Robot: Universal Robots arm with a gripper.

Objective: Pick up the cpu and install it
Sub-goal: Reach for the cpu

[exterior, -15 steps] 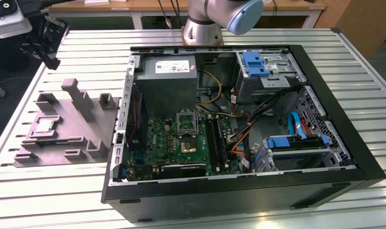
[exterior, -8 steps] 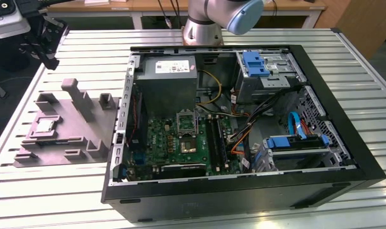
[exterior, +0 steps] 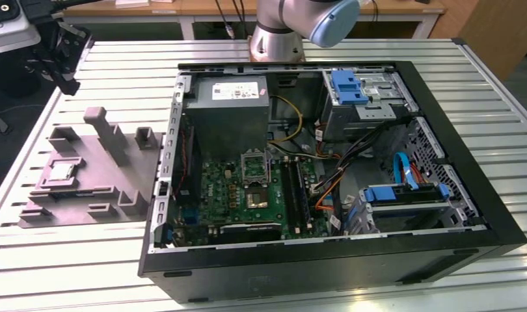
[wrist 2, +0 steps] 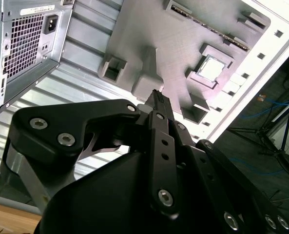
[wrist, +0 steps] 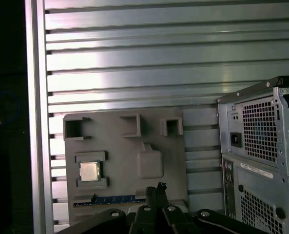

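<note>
The end effector (wrist 2: 156,97) has its two fingers drawn together into one narrow tip with nothing between them. In the exterior view it hangs in the upper part of the exterior view's left (exterior: 64,55), high over the slatted bench (exterior: 73,260) and well clear of everything on it.

Both wrist views look past that tip onto the grey moulded tray (wrist: 120,146). The cpu (wrist: 89,171) lies flat there with its silvery top up, seated in a square recess with low walls on several sides. It has not been picked up. In the exterior view the cpu (exterior: 61,171) sits near the tray's edge on the exterior view's left, well apart from the case. The recess probably fixes the chip's position and squareness, so a descent can be planned without searching for it.

Those low walls stand close to the chip's edges, and taller posts (exterior: 107,133) rise from the tray nearby, so any approach looks best made from straight above. Open air is plentiful over the tray.

The computer case (exterior: 333,266) lies open side up, just beside the tray. Its socket (exterior: 255,170) is hemmed in between the power-supply box (exterior: 229,117) and loose cables (exterior: 351,162).
</note>
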